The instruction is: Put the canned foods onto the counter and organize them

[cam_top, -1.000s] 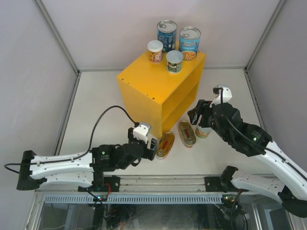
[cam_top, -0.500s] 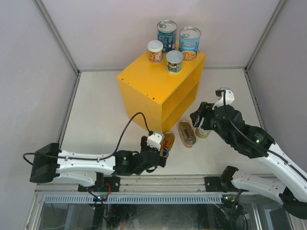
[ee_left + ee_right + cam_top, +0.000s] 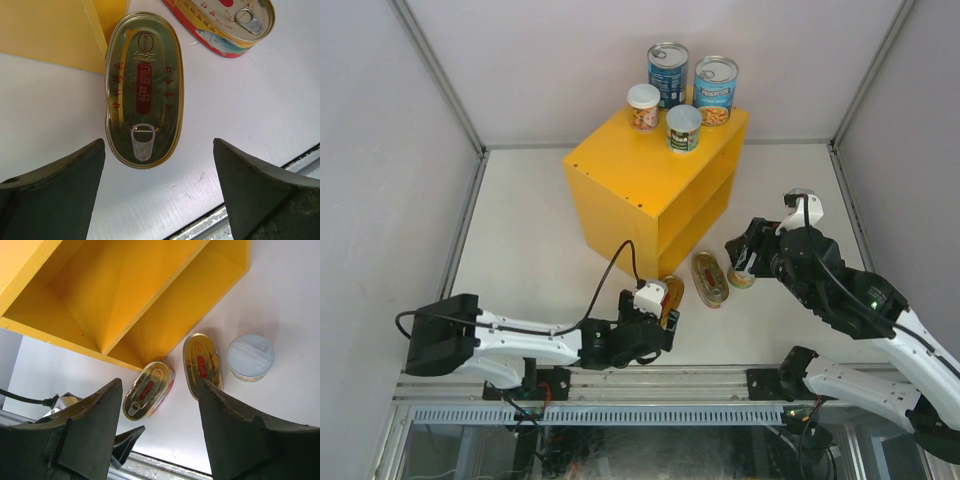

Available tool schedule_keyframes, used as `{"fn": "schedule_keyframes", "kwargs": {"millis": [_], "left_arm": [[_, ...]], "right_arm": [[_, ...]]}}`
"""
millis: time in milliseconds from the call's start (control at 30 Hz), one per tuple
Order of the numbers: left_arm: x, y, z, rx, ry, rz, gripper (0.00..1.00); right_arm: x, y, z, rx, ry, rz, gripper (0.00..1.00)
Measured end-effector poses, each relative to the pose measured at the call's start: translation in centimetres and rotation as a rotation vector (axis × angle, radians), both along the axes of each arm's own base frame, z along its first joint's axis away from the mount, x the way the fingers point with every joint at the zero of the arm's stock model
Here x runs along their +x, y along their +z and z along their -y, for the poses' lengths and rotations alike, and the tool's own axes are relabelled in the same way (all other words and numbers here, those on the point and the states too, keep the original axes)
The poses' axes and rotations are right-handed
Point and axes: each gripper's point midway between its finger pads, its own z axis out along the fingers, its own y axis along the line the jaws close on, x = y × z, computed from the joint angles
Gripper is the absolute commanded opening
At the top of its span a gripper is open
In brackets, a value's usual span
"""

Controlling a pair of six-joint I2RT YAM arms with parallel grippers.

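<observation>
The canned foods [image 3: 668, 72] were only partly sorted. Four stood on top of the counter [image 3: 640, 185], while three more lay on the table [image 3: 520, 230] by its open front. Over the last second we saw the left gripper [image 3: 159, 150] swing in from the left and spread its jaws wider. It then hung over the nearer oval tin [image 3: 145, 95], a finger on each side, touching nothing and holding nothing. We judged this the lead-in to a grasp of that tin, which lay just beside the counter's front corner. The right gripper [image 3: 159, 385] had moved a little toward the small round can [image 3: 250, 358]. Its jaws stood apart and empty, above the second oval tin [image 3: 202, 365].
</observation>
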Motion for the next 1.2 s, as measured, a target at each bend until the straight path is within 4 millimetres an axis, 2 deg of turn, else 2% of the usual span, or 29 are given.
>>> {"fn": "schedule_keyframes", "kwargs": {"millis": [333, 633, 900, 1200], "left_arm": [[0.4, -2.4, -0.6, 0.057, 0.032, 0.009, 0.95], [0.7, -3.1, -1.1, 0.067, 0.05, 0.026, 0.96], [0.9, -4.1, -1.3, 0.082, 0.058, 0.034, 0.96], [1.7, -4.1, -0.9, 0.05, 0.084, 0.04, 0.96]], "right_arm": [[-0.4, -0.4, 0.5, 0.0, -0.014, -0.02, 0.62], [-0.4, -0.5, 0.4, 0.001, -0.016, -0.024, 0.62], [-0.3, -1.4, 0.3, -0.019, -0.015, -0.041, 0.62], [-0.2, -1.8, 0.1, -0.031, -0.012, -0.052, 0.62]]}}
